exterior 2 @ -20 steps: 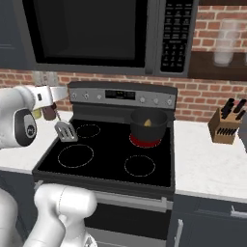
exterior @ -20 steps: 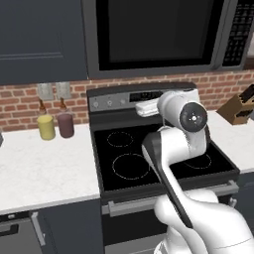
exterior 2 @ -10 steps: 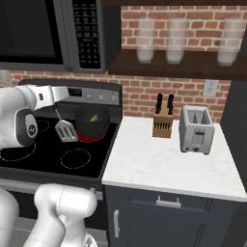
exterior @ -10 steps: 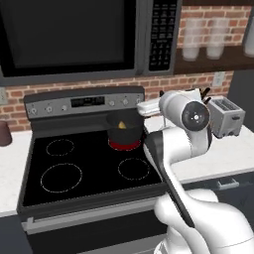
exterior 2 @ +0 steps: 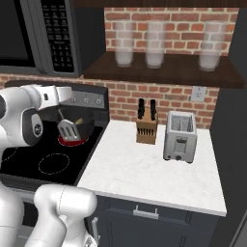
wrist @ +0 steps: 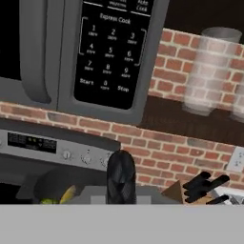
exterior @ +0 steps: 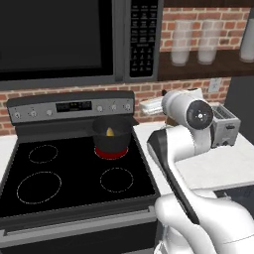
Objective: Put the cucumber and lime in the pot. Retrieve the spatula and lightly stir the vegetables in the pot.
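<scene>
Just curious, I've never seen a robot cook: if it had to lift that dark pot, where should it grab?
Probably the rim of the pot, coming straight down from above. It stands upright and open-topped on the stove, so one finger can go inside the wall and one outside. The body looks too wide to span. The spatula must be put down first.

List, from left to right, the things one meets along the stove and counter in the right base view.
spatula → pot → knife block → toaster
</scene>
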Available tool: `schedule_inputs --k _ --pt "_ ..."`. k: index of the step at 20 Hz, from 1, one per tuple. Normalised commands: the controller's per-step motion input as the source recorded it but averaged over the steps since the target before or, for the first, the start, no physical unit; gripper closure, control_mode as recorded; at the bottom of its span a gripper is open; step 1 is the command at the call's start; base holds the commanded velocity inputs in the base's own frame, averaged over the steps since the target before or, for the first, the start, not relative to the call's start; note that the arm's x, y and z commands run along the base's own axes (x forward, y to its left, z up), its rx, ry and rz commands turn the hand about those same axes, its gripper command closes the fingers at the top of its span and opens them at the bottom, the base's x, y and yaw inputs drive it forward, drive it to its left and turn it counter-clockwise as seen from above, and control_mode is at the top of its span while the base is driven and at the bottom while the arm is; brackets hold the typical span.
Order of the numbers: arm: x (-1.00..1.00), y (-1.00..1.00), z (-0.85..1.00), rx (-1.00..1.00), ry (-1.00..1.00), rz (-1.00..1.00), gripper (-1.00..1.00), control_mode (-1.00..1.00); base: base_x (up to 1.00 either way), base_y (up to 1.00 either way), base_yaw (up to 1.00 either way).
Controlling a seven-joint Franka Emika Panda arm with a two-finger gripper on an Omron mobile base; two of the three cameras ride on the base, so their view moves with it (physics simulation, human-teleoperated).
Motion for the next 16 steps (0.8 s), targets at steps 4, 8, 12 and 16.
schedule_inputs --k 4,8,12,16 --pt "0.18 -0.28 0.01 0.45 -0.12 0.15 1.00 -1.00 0.00 0.00 0.00" --pt "-0.06 -0.49 0.01 0.52 -0.26 0.17 1.00 -1.00 0.00 0.00 0.00" --pt "-0.11 -0.39 0.00 0.45 -0.34 0.15 1.00 -1.00 0.00 0.00 0.00" --pt "0.22 -0.09 -0.11 0.27 -0.31 0.11 1.00 -1.00 0.00 0.00 0.00"
